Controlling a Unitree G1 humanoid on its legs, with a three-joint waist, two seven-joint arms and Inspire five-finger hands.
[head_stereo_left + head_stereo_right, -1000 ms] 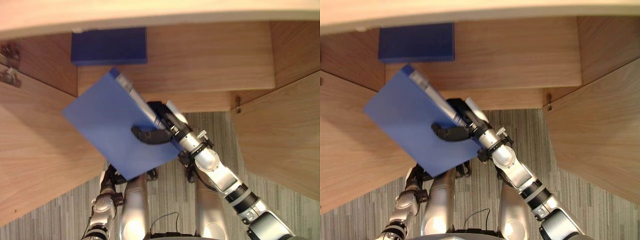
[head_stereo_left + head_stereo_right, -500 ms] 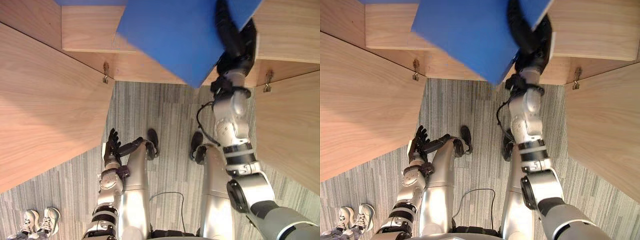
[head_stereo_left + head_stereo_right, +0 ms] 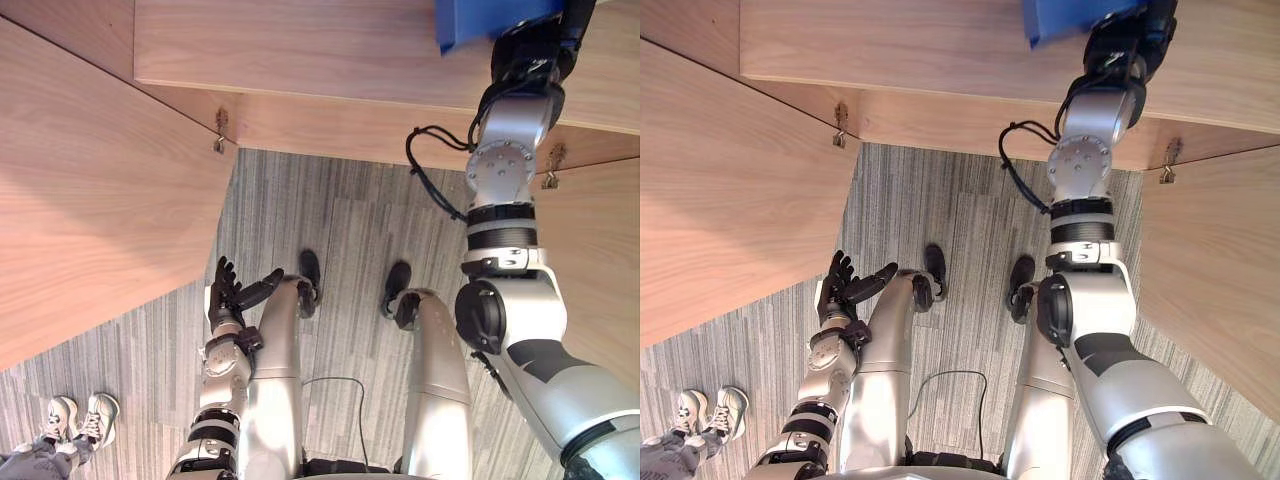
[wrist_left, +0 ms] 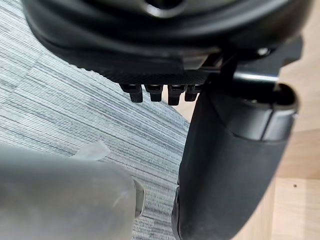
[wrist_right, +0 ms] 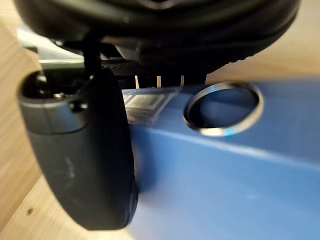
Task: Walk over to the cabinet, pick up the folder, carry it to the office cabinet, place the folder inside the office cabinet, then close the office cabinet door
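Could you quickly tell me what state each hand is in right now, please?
Left hand: open, holding nothing.
Right hand: closed on the blue folder.

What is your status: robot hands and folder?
Right robot hand shut on folder, at cabinet. Left robot hand open, low. Person's shoes far left, apart.

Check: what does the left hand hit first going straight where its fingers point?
Likely the carpet: past the open left hand its wrist view shows floor, the wooden door off to the side. Depth unclear.
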